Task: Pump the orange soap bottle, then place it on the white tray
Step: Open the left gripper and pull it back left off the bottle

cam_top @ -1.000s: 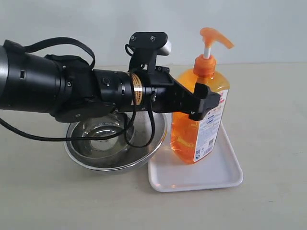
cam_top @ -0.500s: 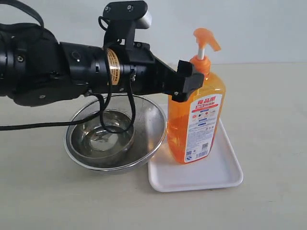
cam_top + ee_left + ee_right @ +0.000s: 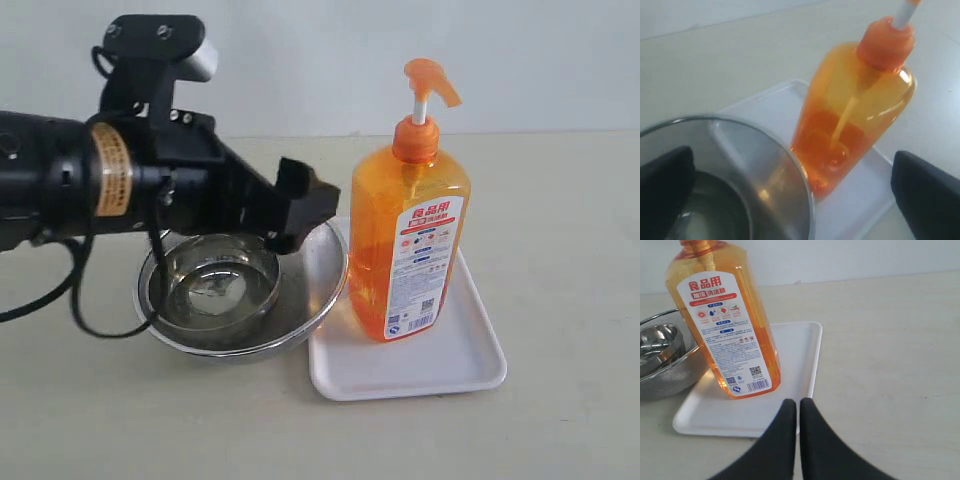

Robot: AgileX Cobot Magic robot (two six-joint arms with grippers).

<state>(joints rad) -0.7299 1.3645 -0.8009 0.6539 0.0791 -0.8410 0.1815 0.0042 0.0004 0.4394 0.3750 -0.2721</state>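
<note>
The long black left arm (image 3: 60, 190) is drawing back to the left in the exterior view. Its left gripper (image 3: 300, 208), which was up against the bottle's shoulder half a second ago, is now hanging over the bowls, clear of the bottle. Its jaws are standing wide apart and holding nothing.

The pale beige table (image 3: 560, 200) is carrying everything. A wide round steel bowl (image 3: 322, 275) is sitting just beside the flat white rectangular tray (image 3: 470, 350), its rim reaching over the tray's left edge. A smaller round steel bowl (image 3: 215, 285) is nesting inside the wide one; whether it is holding anything, I cannot tell.

The tall translucent orange soap bottle (image 3: 405, 250) is standing upright on the tray's left half, close to the bowl's rim. It is holding orange liquid, its white-and-red label is facing the exterior camera, and its orange pump head (image 3: 430, 78) is sitting raised on a white stem.

The right gripper (image 3: 798, 425) is hovering above the table by the tray's edge, its jaws pressed together and empty.
</note>
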